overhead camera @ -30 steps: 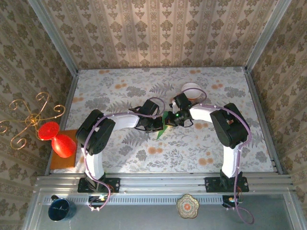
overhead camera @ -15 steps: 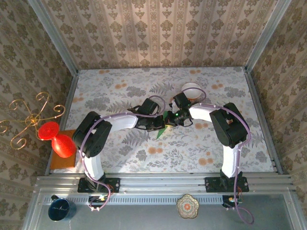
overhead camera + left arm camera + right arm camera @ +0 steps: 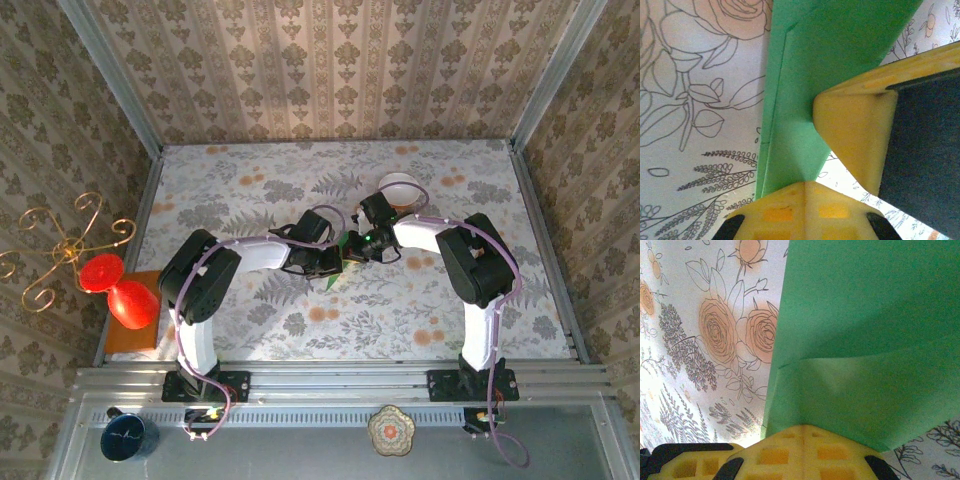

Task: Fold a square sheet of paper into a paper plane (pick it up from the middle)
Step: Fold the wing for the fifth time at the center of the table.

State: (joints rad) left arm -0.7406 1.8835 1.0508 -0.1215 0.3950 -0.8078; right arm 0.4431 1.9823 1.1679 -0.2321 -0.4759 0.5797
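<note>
Down at mid-table we find the left gripper [image 3: 805,195] and the right gripper [image 3: 805,437] almost tip to tip, both clenched on the thin bright-green paper sheet [image 3: 855,310]. It shows a folded flap and creases, over the floral tablecloth [image 3: 700,390].

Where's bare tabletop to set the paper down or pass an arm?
Free: the near strip of floral tablecloth between the arm bases, and the far-left corner behind the left arm. Crowded: the centre, where the left gripper and right gripper pinch the folded bright-green paper sheet, with the white round bowl just beyond.
</note>
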